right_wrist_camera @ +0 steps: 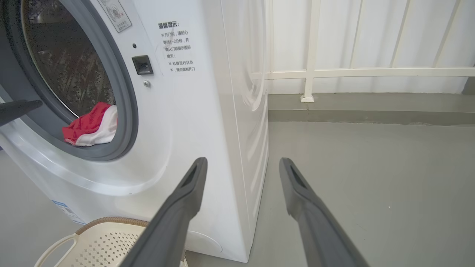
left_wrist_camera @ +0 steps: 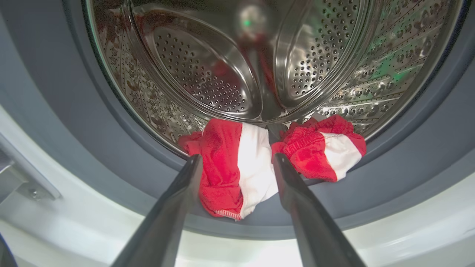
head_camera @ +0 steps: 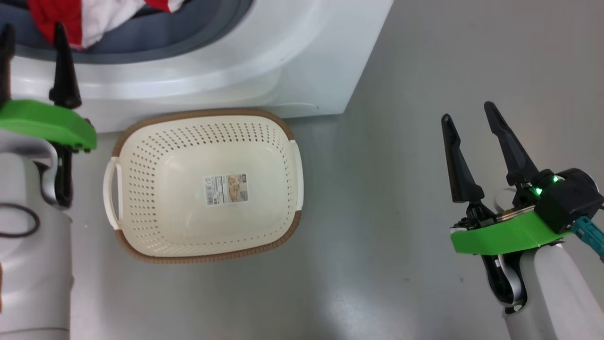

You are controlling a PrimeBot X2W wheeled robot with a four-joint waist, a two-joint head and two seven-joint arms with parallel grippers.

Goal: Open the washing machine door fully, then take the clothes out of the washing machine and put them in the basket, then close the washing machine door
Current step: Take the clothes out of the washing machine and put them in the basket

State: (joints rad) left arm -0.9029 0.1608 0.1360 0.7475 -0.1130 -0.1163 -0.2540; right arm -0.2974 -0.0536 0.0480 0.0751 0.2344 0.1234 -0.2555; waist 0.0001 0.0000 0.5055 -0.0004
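Head view, basket, left wrist, drum, clothes

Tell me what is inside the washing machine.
Red and white clothes lie at the drum's front edge, spilling onto the grey ring. Anything beneath them is hidden.

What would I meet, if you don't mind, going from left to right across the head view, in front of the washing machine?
left gripper, open → basket → right gripper, open
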